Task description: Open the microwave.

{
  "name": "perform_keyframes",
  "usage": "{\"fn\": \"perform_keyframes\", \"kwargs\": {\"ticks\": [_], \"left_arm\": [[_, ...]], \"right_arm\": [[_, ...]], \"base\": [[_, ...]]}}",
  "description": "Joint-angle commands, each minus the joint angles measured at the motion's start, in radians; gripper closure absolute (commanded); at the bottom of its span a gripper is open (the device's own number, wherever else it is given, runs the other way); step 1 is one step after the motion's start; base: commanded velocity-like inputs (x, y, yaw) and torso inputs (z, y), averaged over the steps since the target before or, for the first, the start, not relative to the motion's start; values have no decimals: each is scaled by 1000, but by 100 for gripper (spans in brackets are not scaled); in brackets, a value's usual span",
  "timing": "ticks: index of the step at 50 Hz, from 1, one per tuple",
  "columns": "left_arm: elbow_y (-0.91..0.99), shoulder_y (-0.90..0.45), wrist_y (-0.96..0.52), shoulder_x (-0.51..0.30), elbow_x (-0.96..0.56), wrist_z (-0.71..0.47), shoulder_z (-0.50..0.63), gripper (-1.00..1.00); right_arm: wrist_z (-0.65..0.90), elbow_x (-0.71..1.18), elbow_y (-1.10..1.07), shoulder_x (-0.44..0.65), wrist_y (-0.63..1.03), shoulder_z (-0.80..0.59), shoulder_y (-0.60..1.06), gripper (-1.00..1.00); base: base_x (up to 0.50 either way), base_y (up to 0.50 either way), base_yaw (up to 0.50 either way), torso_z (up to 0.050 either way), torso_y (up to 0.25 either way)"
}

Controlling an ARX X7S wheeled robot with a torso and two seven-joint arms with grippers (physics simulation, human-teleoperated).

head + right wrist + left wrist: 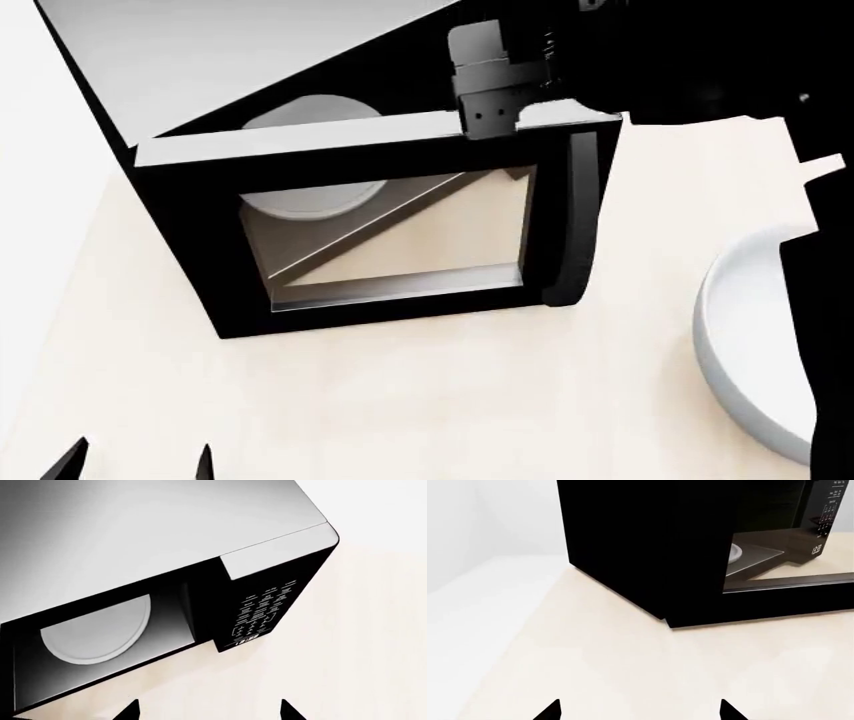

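Observation:
The microwave (200, 90) is a black box with a grey top, standing on a pale counter. Its glass-window door (387, 240) stands swung out from the body, with the vertical black handle (581, 230) at its free edge. The round white turntable plate (97, 630) shows inside the open cavity, and the white-labelled keypad (260, 612) sits beside it. My right gripper (210, 710) hangs open above the cavity's front, holding nothing; its grey body (487, 80) is by the door's top edge. My left gripper (640, 711) is open and empty, low at the near left (134, 460), away from the microwave (627, 545).
A white bowl (747, 340) sits on the counter (441, 400) at the right, partly behind my dark right arm (821, 300). The counter's left edge meets a white wall (467, 540).

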Motion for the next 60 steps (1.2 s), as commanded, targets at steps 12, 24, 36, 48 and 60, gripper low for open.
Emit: {"fn": "perform_keyframes", "kwargs": {"ticks": [12,24,36,48,60], "left_arm": [[-5,4,-3,-4,1,-8,5,-100],[-9,0,-3,-5,-1,-9,7,-100],[-11,-2,-2,-6,-1,-12,10,-100],[-14,-5,0,-7,-4,-14,12,-100],[-13,-4,-1,-9,-7,-16,14,-100]], "right_arm": [[54,52,-64,33,27,34,-54,-100],[68,71,-92,44,39,40,-69,-100],[185,164,-222,87,103,97,-121,-100],[270,253,-300,105,141,148,-155,-100],[382,362,-397,145,165,203,-216,-100]], "base": [[0,0,0,0,0],[0,0,0,-1,-2],[0,0,0,-1,-2],[0,0,0,-1,-2],[0,0,0,-1,-3]]}}
